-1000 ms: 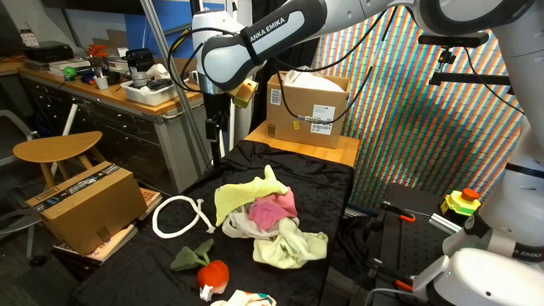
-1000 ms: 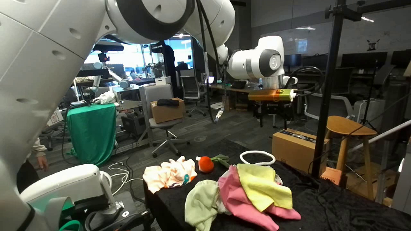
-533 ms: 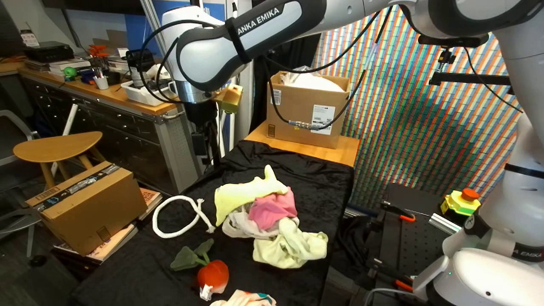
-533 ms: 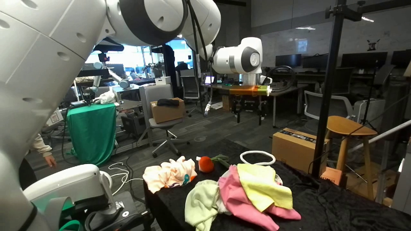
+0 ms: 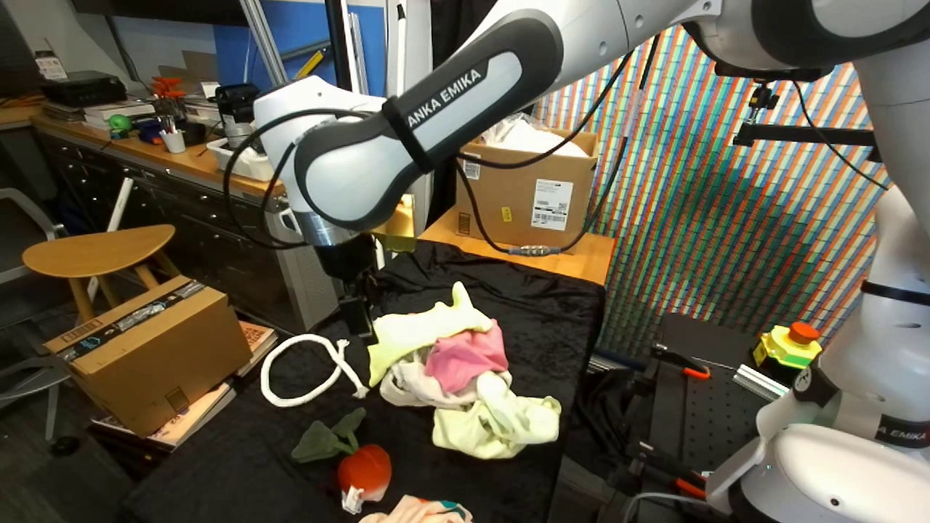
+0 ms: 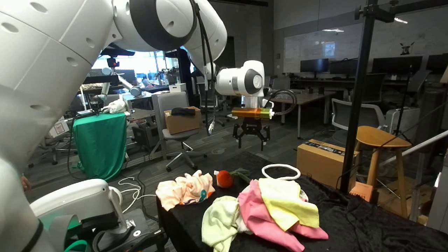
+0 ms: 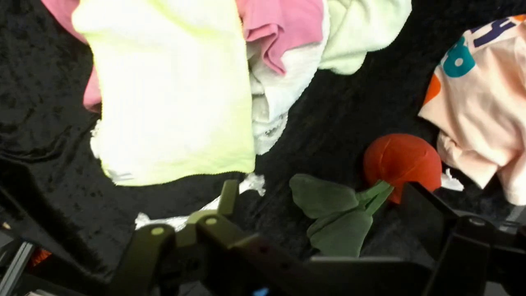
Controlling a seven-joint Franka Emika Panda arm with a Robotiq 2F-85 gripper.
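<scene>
Unladen hand (image 6: 251, 144); plush radish (image 5: 365, 467) at rest on counter (image 5: 240, 468)

The plush radish lies on the black-draped counter, between a printed peach cloth (image 7: 489, 107) and a white rope (image 5: 266, 374). The hand hangs well above, nothing in its grasp, its fingers (image 7: 228, 199) set wide apart. In the wrist view the radish's green leaves (image 7: 324, 196) show between them, without contact.

Handling, in my judgement: light, soft and yielding, with a fabric skin that should not slip readily; damage is unlikely. The round red body (image 7: 404, 160) is the sound place to take hold, squeezed across its middle. The leaves appear thin and liable to flop, and the white tag (image 7: 451, 181) is too small for reliable purchase.

Surroundings: the peach cloth sits just beside the radish's tag end. The rope, on the leaf side, is bent into a loose loop. Near it lies a heap: yellow cloth (image 7: 168, 90) over pink cloth (image 6: 259, 217), white cloth (image 7: 287, 82) beneath, pale green cloth (image 6: 218, 220) to one side. Past the heap, in an exterior view, stands a cardboard box (image 5: 522, 196).
</scene>
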